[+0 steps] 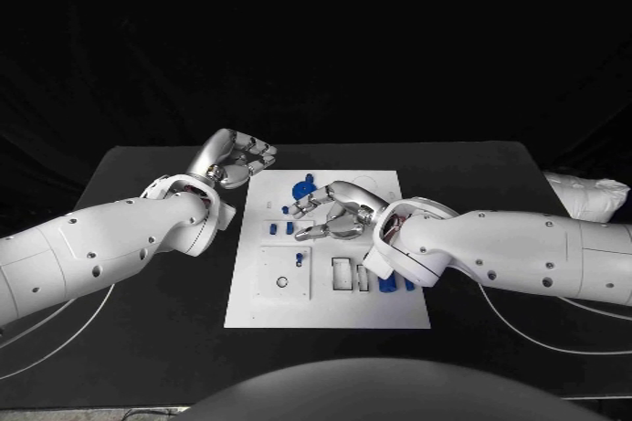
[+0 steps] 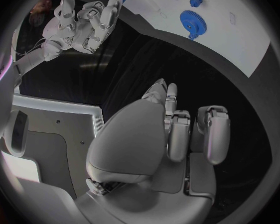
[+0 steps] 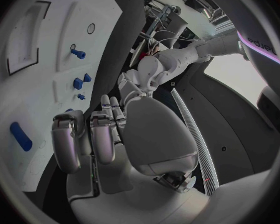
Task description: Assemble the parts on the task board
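The white task board (image 1: 330,298) lies mid-table. On it are a blue gear (image 1: 304,189), small blue pegs (image 1: 280,227) and a longer blue piece (image 1: 390,284) by my right wrist. My right hand (image 1: 337,213) hovers over the board's far half with its fingers curled in and nothing visible in them (image 3: 99,134). Its wrist view shows blue pegs (image 3: 77,53) and a blue bar (image 3: 20,137) on the board (image 3: 47,45). My left hand (image 1: 238,161) is a closed fist off the board's far left corner, holding nothing (image 2: 177,129). The gear (image 2: 190,20) lies to the right of it.
Recessed slots (image 1: 342,275) and a small plate with a ring hole (image 1: 282,281) occupy the board's near half. Black table (image 1: 158,330) surrounds the board on all sides. A white crumpled object (image 1: 589,194) sits at the table's right edge.
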You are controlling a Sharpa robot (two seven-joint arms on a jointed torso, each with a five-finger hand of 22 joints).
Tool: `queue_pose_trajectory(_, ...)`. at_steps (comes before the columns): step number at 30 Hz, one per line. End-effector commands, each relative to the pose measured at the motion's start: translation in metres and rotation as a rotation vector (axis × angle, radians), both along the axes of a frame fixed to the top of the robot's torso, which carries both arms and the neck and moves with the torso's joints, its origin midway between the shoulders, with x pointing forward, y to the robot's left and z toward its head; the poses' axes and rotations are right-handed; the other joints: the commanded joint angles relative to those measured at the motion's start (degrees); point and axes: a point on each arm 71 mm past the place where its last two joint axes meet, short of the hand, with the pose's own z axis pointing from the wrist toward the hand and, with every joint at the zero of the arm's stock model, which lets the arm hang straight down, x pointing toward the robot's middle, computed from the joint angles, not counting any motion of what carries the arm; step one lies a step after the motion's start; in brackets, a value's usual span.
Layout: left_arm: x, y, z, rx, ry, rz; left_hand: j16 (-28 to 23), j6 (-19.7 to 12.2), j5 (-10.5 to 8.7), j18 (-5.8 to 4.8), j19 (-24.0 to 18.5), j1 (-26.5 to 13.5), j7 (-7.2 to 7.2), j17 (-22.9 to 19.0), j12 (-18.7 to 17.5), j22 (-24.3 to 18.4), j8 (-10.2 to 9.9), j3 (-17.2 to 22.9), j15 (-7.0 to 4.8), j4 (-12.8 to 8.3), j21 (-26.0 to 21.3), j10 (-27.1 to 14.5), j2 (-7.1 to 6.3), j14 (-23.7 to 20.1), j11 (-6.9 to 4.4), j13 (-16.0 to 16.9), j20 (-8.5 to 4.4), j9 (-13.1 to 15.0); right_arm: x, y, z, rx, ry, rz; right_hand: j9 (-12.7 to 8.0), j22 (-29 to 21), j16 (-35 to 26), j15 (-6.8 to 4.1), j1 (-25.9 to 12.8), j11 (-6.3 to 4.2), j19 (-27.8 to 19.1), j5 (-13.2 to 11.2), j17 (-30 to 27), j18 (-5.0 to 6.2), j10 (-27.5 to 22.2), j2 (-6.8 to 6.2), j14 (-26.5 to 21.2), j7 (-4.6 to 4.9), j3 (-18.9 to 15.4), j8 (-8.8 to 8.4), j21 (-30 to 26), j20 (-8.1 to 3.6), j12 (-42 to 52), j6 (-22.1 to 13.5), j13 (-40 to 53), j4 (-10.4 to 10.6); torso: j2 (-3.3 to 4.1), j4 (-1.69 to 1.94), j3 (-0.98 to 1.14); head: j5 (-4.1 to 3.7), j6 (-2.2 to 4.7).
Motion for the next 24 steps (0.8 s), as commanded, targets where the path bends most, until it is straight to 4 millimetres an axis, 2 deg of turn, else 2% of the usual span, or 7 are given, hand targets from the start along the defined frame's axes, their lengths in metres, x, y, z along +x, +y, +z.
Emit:
queue_pose_trajectory(1,0.0,-0.003,0.001,0.001,-0.004,-0.019,-0.3,0.4,-0.18,-0.97,5.1,0.3,-0.04,15.1,-0.2,14.6,0.0,0.2,-0.28,0.0,0.2,0.4,0.19,6.0,-0.12,0.0,-0.45,0.1,0.0,-0.001,0.005,0.058,-0.018,-0.012,-0.1,15.1,0.2,0.17,-1.0,0.18,6.0,-0.1,15.1,-0.81,-0.1,0.69,6.0,0.29,-0.1,0.17,0.3,0.35,0.5,0.1,-0.1,0.9,0.1,-0.01,0.06,0.13,0.0)
queue_pose_trajectory(4,-0.001,-0.003,0.0,0.001,-0.004,-0.019,-0.3,0.4,-0.18,-0.97,5.1,0.3,-0.04,15.1,-0.2,14.6,0.0,0.2,-0.28,0.0,0.2,0.4,0.19,6.0,-0.12,0.0,-0.45,0.1,0.001,-0.002,0.007,0.066,-0.024,-0.012,-0.1,15.1,0.2,0.66,-2.1,0.99,6.0,0.0,15.1,-0.81,2.5,2.46,6.0,0.93,-0.1,1.02,0.3,0.6,2.2,1.8,0.1,2.4,0.12,0.05,0.07,0.23,0.0)
queue_pose_trajectory(8,0.0,-0.002,0.0,0.001,-0.004,-0.016,-0.3,0.4,-0.18,-0.97,5.1,0.3,-0.04,15.1,-0.2,14.6,0.0,0.2,-0.28,0.0,0.2,0.4,0.19,6.0,-0.12,0.0,-0.45,0.1,0.001,-0.002,0.007,0.046,-0.044,0.0,-0.6,15.1,0.2,3.07,-2.7,2.3,6.0,0.0,15.1,-0.81,9.5,4.12,6.0,1.57,0.1,1.41,0.3,2.15,5.6,4.0,0.7,3.9,0.14,-0.02,0.12,0.35,0.0)
queue_pose_trajectory(9,0.0,-0.001,0.0,0.002,-0.005,-0.015,-0.3,0.4,-0.18,-0.97,5.1,0.3,-0.04,15.1,-0.2,14.6,0.0,0.2,-0.28,0.0,0.2,0.4,0.19,6.0,-0.12,0.0,-0.45,0.1,0.0,-0.002,0.008,0.035,-0.055,0.006,-0.7,15.1,0.2,3.29,-2.6,2.4,6.0,0.0,15.1,-0.81,10.6,4.32,6.0,1.82,0.2,1.54,0.3,2.4,6.0,4.7,0.6,4.1,0.18,-0.02,0.11,0.37,0.0)
queue_pose_trajectory(16,0.0,-0.002,0.0,0.002,-0.006,-0.015,-0.3,0.4,-0.18,-0.97,5.1,0.3,-0.04,15.1,-0.2,14.6,0.0,0.2,-0.28,0.0,0.2,0.4,0.19,6.0,-0.12,0.0,-0.45,0.1,0.0,0.004,0.014,-0.082,-0.173,0.081,-2.1,15.1,0.2,2.67,-2.0,1.52,6.0,-0.2,15.1,-0.81,15.3,4.08,6.0,2.05,0.0,0.75,0.3,2.73,6.1,6.8,-0.3,5.5,0.15,0.06,0.02,0.6,0.0)
queue_pose_trajectory(20,0.0,-0.002,0.001,0.007,-0.01,-0.018,-0.3,0.4,-0.18,-0.97,5.1,0.3,-0.04,15.1,-0.2,14.6,0.0,0.2,-0.28,0.0,0.2,0.4,0.19,6.0,-0.12,0.0,-0.45,0.1,0.0,0.012,0.02,-0.181,-0.247,0.156,-2.6,15.1,0.2,3.16,-1.3,2.25,6.0,-0.2,15.1,-0.81,12.9,3.24,6.0,2.04,-0.3,0.52,0.3,2.98,4.2,7.8,-1.0,5.4,0.17,0.1,0.03,0.67,0.0)
queue_pose_trajectory(24,0.0,-0.002,0.001,0.01,-0.012,-0.019,-0.3,0.4,-0.21,-0.97,5.1,0.3,-0.02,15.1,-0.2,14.6,-0.1,0.4,-0.27,0.0,0.2,0.4,0.14,6.0,-0.11,0.0,-0.47,0.1,-0.001,0.02,0.025,-0.309,-0.335,0.245,-3.3,15.1,0.2,3.79,0.0,2.93,6.0,-0.2,15.1,-0.81,11.8,2.58,6.0,1.28,-0.2,-0.14,0.3,3.47,2.6,7.8,-1.1,4.8,0.12,0.09,0.0,0.8,0.0)
